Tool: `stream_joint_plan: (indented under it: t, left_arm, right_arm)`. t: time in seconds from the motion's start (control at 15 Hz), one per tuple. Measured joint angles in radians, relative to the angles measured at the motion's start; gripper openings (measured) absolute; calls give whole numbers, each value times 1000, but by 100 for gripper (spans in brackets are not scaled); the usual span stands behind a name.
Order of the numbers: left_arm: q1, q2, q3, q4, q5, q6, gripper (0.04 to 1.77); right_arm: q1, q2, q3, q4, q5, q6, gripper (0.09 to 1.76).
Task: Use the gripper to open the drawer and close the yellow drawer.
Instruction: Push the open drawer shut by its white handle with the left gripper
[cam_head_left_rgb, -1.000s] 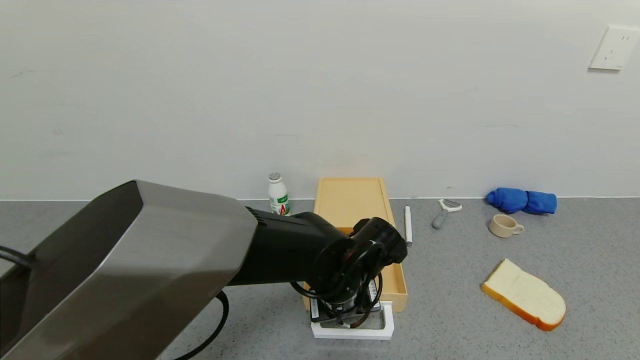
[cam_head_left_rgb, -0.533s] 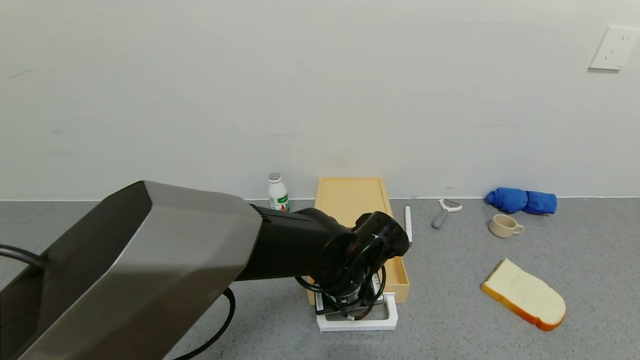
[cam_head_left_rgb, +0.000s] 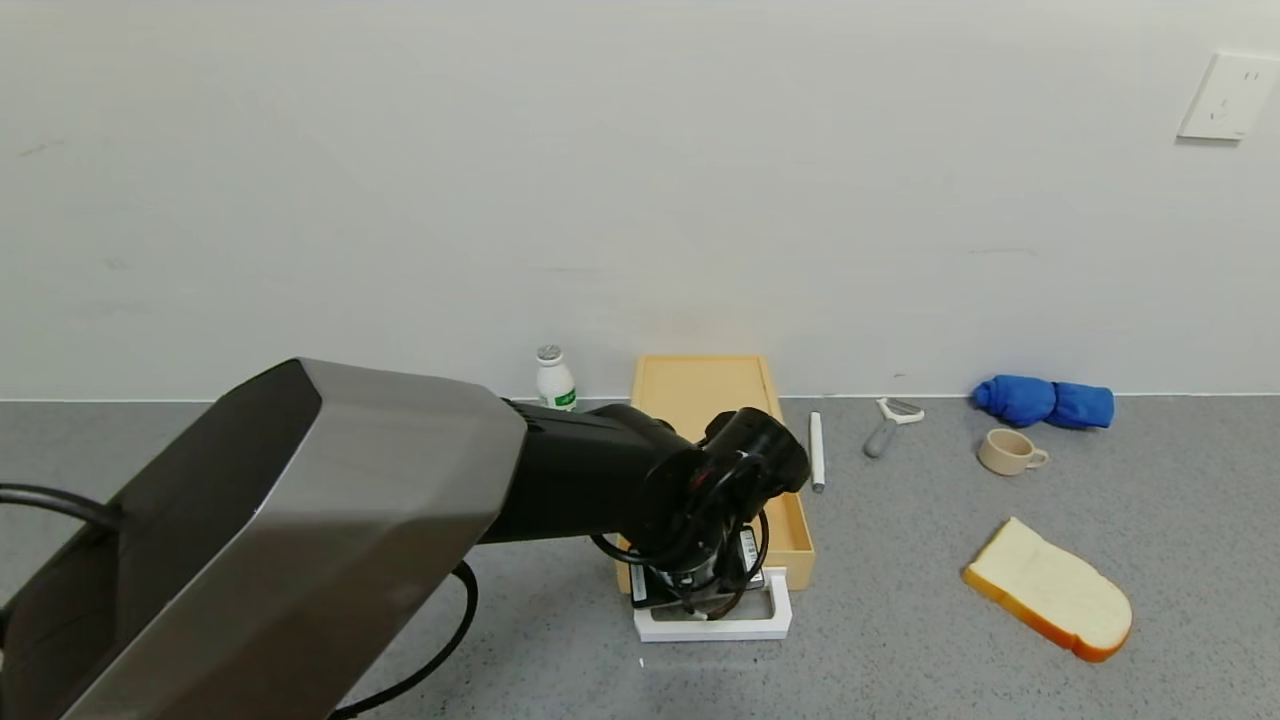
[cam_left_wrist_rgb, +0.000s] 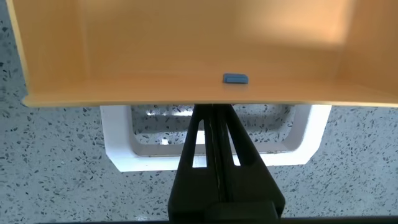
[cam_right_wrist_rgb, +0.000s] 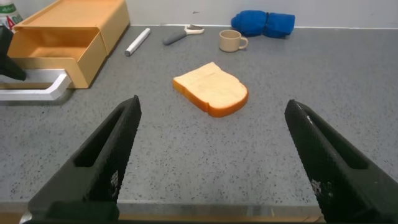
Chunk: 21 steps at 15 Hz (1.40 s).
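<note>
Left gripper hangs low over the front of the yellow drawer, its black fingers pressed together into one thin wedge that pokes down through the opening of the white loop handle — closed, with nothing pinched between them. In the left wrist view that wedge crosses the handle opening and points at the tray's front edge, and a small blue piece sits on the inner face of the tray's front wall, just beyond the tips.

Around the box, on the grey speckled table: a small white bottle with a green label stands at the back on the robot's left side of the drawer, half hidden behind the black wrist. On the other side a white pen-like stick lies just beside the box, then a grey-handled peeler, a beige cup and a rolled blue cloth near the wall. A slice of bread lies nearer the front, well apart from the drawer. The thick grey-and-black arm blocks much of the tray's left half in the head view.

The tray is pulled partly out toward the robot, its open interior showing between the box's top and the handle; the handle lies directly under the left gripper.

Right gripper is parked off to the robot's right — fingers spread wide, empty, facing the bread.
</note>
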Motion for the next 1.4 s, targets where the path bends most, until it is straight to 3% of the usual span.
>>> stream_joint_plan:
  t: [1.4]
  left_arm:
    - [126, 128, -255, -18, 10, 184, 11]
  right_arm:
    - [0, 0, 0, 0, 0, 0, 170]
